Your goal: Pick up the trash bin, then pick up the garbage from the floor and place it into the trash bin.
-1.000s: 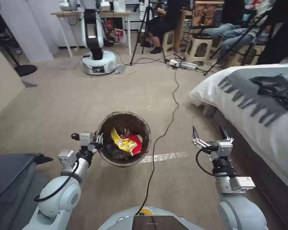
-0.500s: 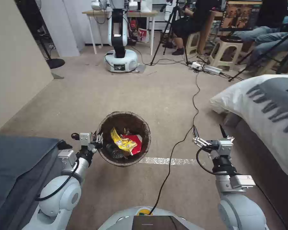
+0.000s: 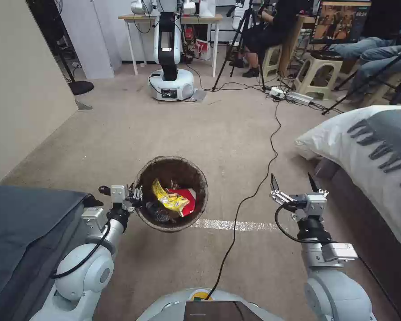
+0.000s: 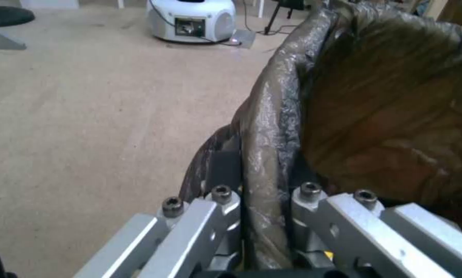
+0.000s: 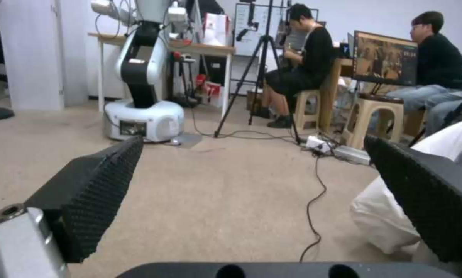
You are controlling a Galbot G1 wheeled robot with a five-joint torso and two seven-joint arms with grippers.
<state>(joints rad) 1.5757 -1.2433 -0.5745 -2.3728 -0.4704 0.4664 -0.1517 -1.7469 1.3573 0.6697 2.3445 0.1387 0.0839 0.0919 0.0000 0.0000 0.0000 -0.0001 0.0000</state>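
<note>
Currently small round bin lined with a dark brown bag (image 3: 171, 194), litter inside, hangs above beige carpet (image 3: 120, 133), left gripper (image 3: 136, 196) clenched on its bagged rim; thin pinch could slip. Right gripper (image 3: 294, 183) released, empty, well above black cable (image 3: 254, 191).

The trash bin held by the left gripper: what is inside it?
Inside the trash bin lie a yellow wrapper, a red packet and crumpled dark foil. Anything beneath them is covered.
</note>
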